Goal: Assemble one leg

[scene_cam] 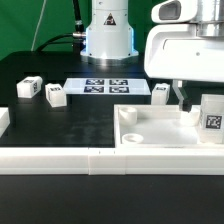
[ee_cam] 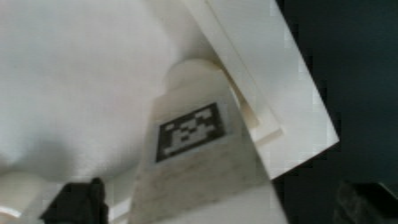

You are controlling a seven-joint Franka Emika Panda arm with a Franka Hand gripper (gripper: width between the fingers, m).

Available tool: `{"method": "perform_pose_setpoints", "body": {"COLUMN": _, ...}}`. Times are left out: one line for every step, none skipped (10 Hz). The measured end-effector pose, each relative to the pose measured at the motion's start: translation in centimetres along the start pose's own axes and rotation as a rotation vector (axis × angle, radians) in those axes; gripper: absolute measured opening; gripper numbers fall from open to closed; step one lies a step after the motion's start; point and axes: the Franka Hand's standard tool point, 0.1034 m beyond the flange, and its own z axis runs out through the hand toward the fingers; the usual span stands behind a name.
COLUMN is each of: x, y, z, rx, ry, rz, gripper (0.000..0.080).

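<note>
A leg (scene_cam: 212, 116), a small white block with a square tag, stands at the exterior view's right end of the large white tray-like panel (scene_cam: 150, 128). My gripper (scene_cam: 203, 100) hangs over it with its fingers on either side. One dark finger (scene_cam: 184, 97) stands apart from the leg's side. In the wrist view the leg (ee_cam: 196, 130) fills the middle against the panel (ee_cam: 89, 80). It runs between the two dark fingers (ee_cam: 71, 200), with gaps on both sides. The gripper (ee_cam: 217, 198) is open. Three more legs lie on the table (scene_cam: 27, 88) (scene_cam: 55, 96) (scene_cam: 161, 93).
The marker board (scene_cam: 105, 86) lies in front of the robot's base (scene_cam: 107, 35). A long white rail (scene_cam: 60, 158) runs along the near edge. A white block (scene_cam: 4, 120) sits at the exterior view's left edge.
</note>
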Motion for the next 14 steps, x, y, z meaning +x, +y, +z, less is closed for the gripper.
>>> {"method": "perform_pose_setpoints", "body": {"x": -0.16, "y": 0.05, "z": 0.05, "rx": -0.006, "ry": -0.013, "rz": -0.082, "gripper": 0.0648}}
{"method": "perform_pose_setpoints", "body": {"x": -0.24, "y": 0.09, "z": 0.08, "rx": -0.007, "ry": -0.02, "rz": -0.121, "gripper": 0.0648}}
{"method": "perform_pose_setpoints", "body": {"x": -0.19, "y": 0.18, "z": 0.09, "rx": -0.006, "ry": -0.02, "rz": -0.158, "gripper": 0.0648}}
{"method": "perform_pose_setpoints", "body": {"x": -0.2, "y": 0.17, "z": 0.1, "rx": -0.006, "ry": -0.02, "rz": -0.15, "gripper": 0.0536}}
{"method": "perform_pose_setpoints", "body": {"x": -0.2, "y": 0.18, "z": 0.1, "rx": -0.006, "ry": -0.02, "rz": -0.15, "gripper": 0.04}}
{"method": "perform_pose_setpoints", "body": {"x": -0.2, "y": 0.19, "z": 0.1, "rx": -0.007, "ry": -0.02, "rz": -0.15, "gripper": 0.04}}
{"method": "perform_pose_setpoints", "body": {"x": -0.2, "y": 0.18, "z": 0.1, "rx": -0.006, "ry": -0.02, "rz": -0.149, "gripper": 0.0291}}
{"method": "perform_pose_setpoints", "body": {"x": -0.2, "y": 0.18, "z": 0.1, "rx": -0.007, "ry": -0.02, "rz": -0.125, "gripper": 0.0291}}
{"method": "perform_pose_setpoints", "body": {"x": -0.21, "y": 0.18, "z": 0.1, "rx": -0.006, "ry": -0.02, "rz": -0.111, "gripper": 0.0291}}
{"method": "perform_pose_setpoints", "body": {"x": -0.25, "y": 0.2, "z": 0.15, "rx": -0.004, "ry": -0.021, "rz": 0.0, "gripper": 0.0291}}
{"method": "perform_pose_setpoints", "body": {"x": -0.21, "y": 0.25, "z": 0.15, "rx": -0.002, "ry": -0.021, "rz": 0.11, "gripper": 0.0291}}
{"method": "perform_pose_setpoints", "body": {"x": -0.19, "y": 0.28, "z": 0.15, "rx": -0.002, "ry": -0.019, "rz": 0.176, "gripper": 0.0291}}
{"method": "perform_pose_setpoints", "body": {"x": -0.2, "y": 0.37, "z": 0.16, "rx": -0.004, "ry": -0.019, "rz": 0.324, "gripper": 0.0291}}
{"method": "perform_pose_setpoints", "body": {"x": -0.23, "y": 0.44, "z": 0.14, "rx": -0.005, "ry": -0.019, "rz": 0.455, "gripper": 0.0291}}
